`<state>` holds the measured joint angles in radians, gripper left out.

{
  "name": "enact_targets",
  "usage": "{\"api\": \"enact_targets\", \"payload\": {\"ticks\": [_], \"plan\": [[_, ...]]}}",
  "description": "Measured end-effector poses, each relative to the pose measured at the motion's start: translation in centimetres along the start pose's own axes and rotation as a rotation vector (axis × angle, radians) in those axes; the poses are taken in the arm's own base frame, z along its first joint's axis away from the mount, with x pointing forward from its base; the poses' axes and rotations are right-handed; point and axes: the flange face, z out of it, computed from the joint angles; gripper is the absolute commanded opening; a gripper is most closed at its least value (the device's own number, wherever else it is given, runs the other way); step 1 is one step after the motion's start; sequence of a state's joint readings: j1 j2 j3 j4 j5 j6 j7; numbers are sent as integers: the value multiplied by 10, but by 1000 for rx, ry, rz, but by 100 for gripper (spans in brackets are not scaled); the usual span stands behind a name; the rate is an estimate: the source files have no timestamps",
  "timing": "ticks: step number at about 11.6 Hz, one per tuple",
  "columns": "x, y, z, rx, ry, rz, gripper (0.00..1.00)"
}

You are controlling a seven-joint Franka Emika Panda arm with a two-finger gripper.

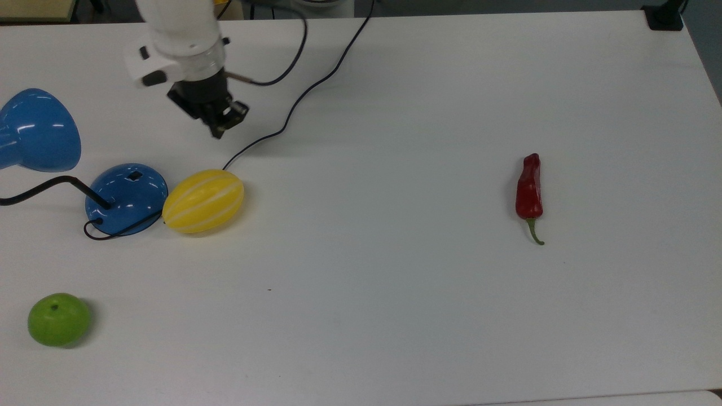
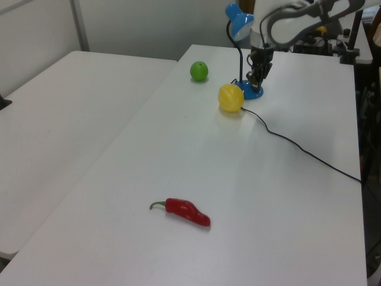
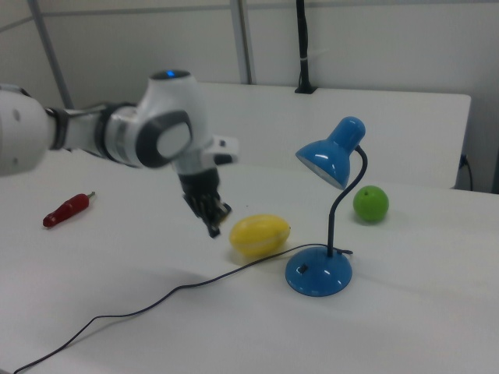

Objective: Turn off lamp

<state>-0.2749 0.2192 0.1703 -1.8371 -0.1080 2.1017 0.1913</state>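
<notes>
Top view: lamp (image 1: 127,197) sits lower-left of raised claw (image 1: 221,128).

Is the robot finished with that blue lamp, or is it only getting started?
It looks nearly finished. The shade of the lamp shows no glow, but the gripper has risen off the base, so the switch seems already pressed. The gripper holds nothing and hangs above the table beside the yellow melon, clear of the base. Little seems left beyond moving away.
</notes>
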Motion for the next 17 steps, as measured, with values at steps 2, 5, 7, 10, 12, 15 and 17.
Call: {"api": "enact_targets", "payload": {"ticks": [2, 5, 7, 10, 12, 15, 17], "plan": [[-11, -44, -53, -11, -11, -70, 0], [-32, -86, -111, -25, -24, -151, 0], [-36, -95, -142, -7, -27, -177, 0], [-37, -100, -175, 11, 0, -238, 0], [-50, -105, -185, -1, -43, -311, 0], [-64, -104, -200, -13, -65, -361, 0], [-65, -98, -205, -16, -55, -354, 35]]}}
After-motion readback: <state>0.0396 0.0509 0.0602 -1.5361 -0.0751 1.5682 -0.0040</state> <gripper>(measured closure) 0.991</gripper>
